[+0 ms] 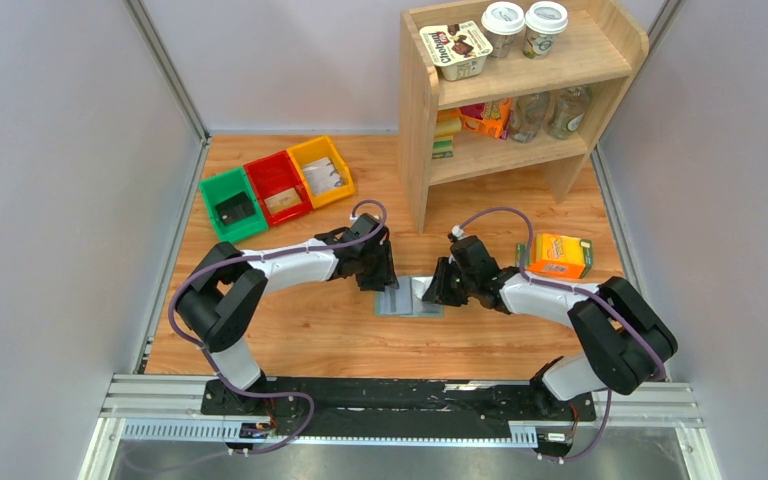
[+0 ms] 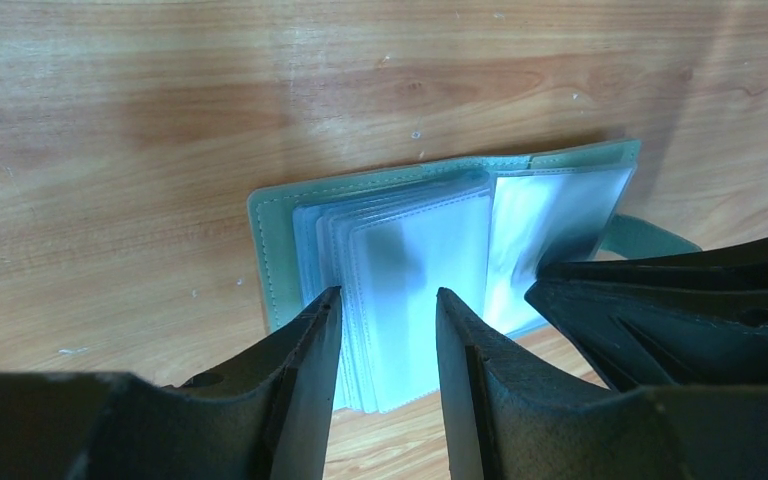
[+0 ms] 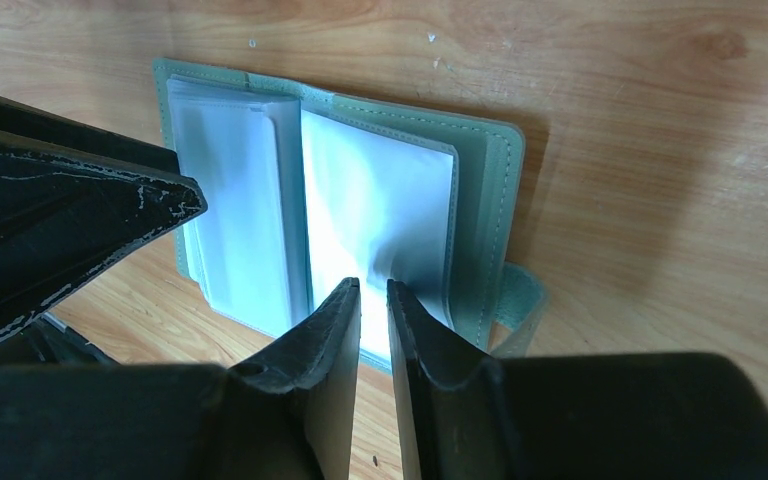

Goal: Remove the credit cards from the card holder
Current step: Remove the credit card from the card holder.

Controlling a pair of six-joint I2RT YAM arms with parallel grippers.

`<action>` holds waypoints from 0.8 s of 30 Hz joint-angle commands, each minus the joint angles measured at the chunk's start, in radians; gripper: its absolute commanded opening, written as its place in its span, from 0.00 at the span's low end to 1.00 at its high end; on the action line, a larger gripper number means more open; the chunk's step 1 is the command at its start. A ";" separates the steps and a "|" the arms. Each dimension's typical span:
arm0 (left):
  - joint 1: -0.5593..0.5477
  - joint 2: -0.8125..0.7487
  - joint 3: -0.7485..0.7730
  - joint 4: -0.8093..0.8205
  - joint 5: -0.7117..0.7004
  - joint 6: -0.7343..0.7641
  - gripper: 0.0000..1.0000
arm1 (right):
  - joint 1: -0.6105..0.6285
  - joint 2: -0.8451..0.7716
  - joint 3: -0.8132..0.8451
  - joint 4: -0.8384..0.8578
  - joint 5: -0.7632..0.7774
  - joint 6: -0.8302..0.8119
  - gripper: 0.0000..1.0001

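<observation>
The card holder (image 1: 410, 298) lies open on the wooden table between my two grippers. Its grey-green cover (image 2: 270, 225) carries a stack of clear, pale blue sleeves (image 2: 410, 260), and its tab (image 3: 525, 300) sticks out at the right edge. No separate card shows outside it. My left gripper (image 2: 388, 292) is open, with its fingertips straddling the left stack of sleeves. My right gripper (image 3: 373, 283) has a narrow gap between its jaws, with its tips at the near edge of the right leaf's sleeve (image 3: 380, 200). Nothing is visibly held. In the top view the left gripper (image 1: 388, 283) and right gripper (image 1: 438, 292) hide the holder's ends.
An orange carton (image 1: 558, 255) stands behind the right arm. Green (image 1: 232, 205), red (image 1: 280, 187) and yellow (image 1: 322, 170) bins sit at the back left. A wooden shelf (image 1: 420, 120) with cups and packets stands at the back.
</observation>
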 commanded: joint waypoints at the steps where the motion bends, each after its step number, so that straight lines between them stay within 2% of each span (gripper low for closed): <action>1: -0.007 0.010 0.019 0.036 0.035 -0.015 0.48 | -0.007 0.004 -0.030 -0.020 0.035 -0.010 0.24; 24: -0.026 -0.107 0.021 0.114 0.120 -0.025 0.40 | -0.022 -0.004 -0.044 -0.002 0.018 -0.004 0.25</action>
